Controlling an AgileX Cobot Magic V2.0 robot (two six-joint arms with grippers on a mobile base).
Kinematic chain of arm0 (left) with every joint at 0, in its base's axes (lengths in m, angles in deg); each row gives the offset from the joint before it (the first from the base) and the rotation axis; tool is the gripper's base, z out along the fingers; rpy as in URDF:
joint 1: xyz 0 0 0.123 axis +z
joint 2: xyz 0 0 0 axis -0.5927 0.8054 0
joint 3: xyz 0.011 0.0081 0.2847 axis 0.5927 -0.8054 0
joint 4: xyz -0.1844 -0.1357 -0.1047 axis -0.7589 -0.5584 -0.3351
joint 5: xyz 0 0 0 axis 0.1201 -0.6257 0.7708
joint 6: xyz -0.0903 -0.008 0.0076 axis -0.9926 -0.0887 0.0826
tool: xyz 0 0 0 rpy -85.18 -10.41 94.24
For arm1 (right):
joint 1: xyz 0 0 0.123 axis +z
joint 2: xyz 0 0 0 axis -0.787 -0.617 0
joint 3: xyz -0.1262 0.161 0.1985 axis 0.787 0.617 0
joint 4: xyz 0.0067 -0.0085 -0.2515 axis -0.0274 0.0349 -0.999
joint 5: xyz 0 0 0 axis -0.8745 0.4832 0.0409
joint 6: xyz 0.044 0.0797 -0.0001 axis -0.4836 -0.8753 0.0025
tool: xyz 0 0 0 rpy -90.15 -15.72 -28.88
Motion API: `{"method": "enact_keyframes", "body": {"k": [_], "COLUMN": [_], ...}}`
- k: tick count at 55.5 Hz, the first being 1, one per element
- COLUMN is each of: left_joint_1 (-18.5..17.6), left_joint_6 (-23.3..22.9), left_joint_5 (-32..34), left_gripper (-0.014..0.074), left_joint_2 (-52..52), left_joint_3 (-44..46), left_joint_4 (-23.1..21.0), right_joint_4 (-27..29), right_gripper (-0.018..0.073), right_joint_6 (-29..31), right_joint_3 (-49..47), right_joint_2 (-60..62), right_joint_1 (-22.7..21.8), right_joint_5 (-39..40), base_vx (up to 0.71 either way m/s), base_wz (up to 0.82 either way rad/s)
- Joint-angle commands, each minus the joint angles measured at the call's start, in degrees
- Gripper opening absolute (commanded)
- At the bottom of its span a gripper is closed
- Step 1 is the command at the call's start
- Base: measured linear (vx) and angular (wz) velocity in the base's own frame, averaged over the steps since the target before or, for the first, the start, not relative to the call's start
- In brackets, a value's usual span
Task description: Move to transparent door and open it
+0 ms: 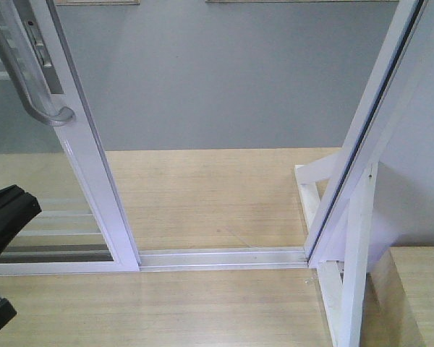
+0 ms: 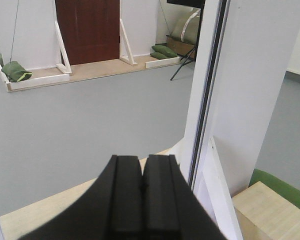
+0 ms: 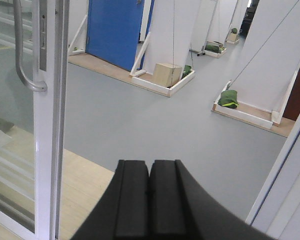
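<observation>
Front view: the door is standing at the left of the opening, its white stile running from the top left down to the floor track. A wide gap is lying between this stile and the jamb at the right, and grey floor is showing through the gap. The curved grey handle is sitting on the stile near the top left, with a lock plate just beside it. Thin white bars are showing through the glass low at the left. A black arm part is entering from the left edge, apart from the door.

Left wrist view: the left gripper is pointing through the opening, its two pads touching along their length and gripping nothing. The jamb is rising just to its right. A brown door and green sandbags are lying far across the floor.

Right wrist view: the right gripper is likewise pressed closed and holding nothing. The door and handle are standing to its left, not touching it. A blue door and a box are lying beyond.
</observation>
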Motion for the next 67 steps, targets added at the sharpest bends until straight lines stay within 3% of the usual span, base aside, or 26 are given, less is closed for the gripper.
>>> {"method": "enact_keyframes", "body": {"k": [1, 28, 31, 35, 37, 40, 51, 55, 60, 67], "left_joint_1": [-0.2, -0.2, -0.2, -0.2, -0.2, -0.2, -0.2, -0.2, -0.2, -0.2], "left_joint_6": [-0.5, -0.5, -1.5, -6.2, -11.0, -19.6, -60.4, -70.4, -75.8, -75.7], "left_joint_5": [0.2, 1.6, 1.8, 2.1, 2.4, 2.7, 4.1, 6.2, 10.2, 17.6], "left_gripper": [0.0000, 0.0000, 0.0000, 0.0000, 0.0000, 0.0000, 0.0000, 0.0000, 0.0000, 0.0000], "left_joint_2": [0.1, 0.1, 0.1, 0.1, 0.1, 0.1, 0.1, 0.1, 0.1, 0.1], "left_joint_3": [1.7, 1.8, 2.2, 3.4, 4.2, 5.5, 9.1, 9.1, 9.1, 9.1], "left_joint_4": [-1.8, -1.7, 0.1, 6.4, 11.7, 20.9, 58.2, 66.4, 73.5, 77.0], "right_joint_4": [0.3, 0.3, 0.3, 0.3, 0.3, 0.3, 0.3, 0.3, 0.3, 0.3], "right_gripper": [-0.0006, -0.0006, -0.0006, -0.0006, -0.0006, -0.0006, -0.0006, -0.0006, -0.0006, -0.0006], "right_joint_6": [0.1, 0.1, 0.1, 0.1, 0.1, 0.1, 0.1, 0.1, 0.1, 0.1], "right_joint_3": [-1.6, -1.6, -1.6, -1.6, -1.6, -1.6, -1.6, -1.6, -1.6, -1.6], "right_joint_2": [-0.6, -0.6, -0.6, -0.6, -0.6, -0.6, -0.6, -0.6, -0.6, -0.6], "right_joint_1": [-0.3, -0.3, -0.3, -0.3, -0.3, -0.3, -0.3, -0.3, -0.3, -0.3], "right_joint_5": [4.4, 4.4, 4.4, 4.4, 4.4, 4.4, 4.4, 4.4, 4.4, 4.4], "base_vx": [0.00, 0.00, 0.00, 0.00, 0.00, 0.00, 0.00, 0.00, 0.00, 0.00], "base_wz": [0.00, 0.00, 0.00, 0.00, 0.00, 0.00, 0.00, 0.00, 0.00, 0.00]}}
